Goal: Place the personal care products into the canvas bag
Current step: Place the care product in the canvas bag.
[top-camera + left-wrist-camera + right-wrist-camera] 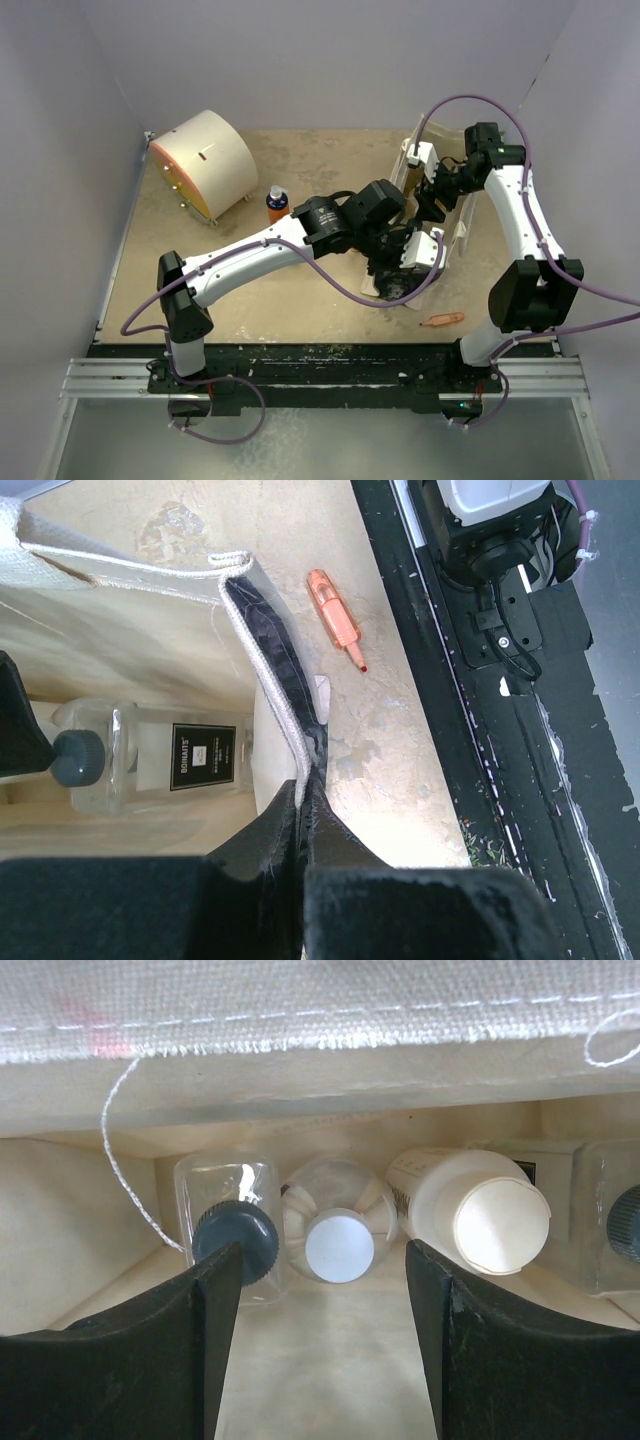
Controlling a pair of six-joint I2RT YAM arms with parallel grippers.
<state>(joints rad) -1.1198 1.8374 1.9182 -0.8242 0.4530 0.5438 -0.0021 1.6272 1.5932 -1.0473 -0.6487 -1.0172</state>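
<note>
Low in the top view, by the arm bases, a slim orange stick point(441, 320) lies on the mottled tan counter point(250, 310). Mid-frame, the left gripper point(302, 870) pinches the canvas bag point(262, 660) by its coarse woven hem, dark printed cloth folded alongside. The right gripper point(322, 1260) hangs inside the bag's mouth, jaws wide, holding nothing. Beyond its fingers, on the bag's floor, lie a squarish clear bottle point(225, 1185) with ribbed dark cap, a rounded bottle point(335, 1200) with smooth white cap, and a cream-white cylinder point(470, 1205). Farther up, left of centre, an orange and dark-blue bottle point(277, 205) with white cap stands on the counter, right of a cream drum point(205, 165).
</note>
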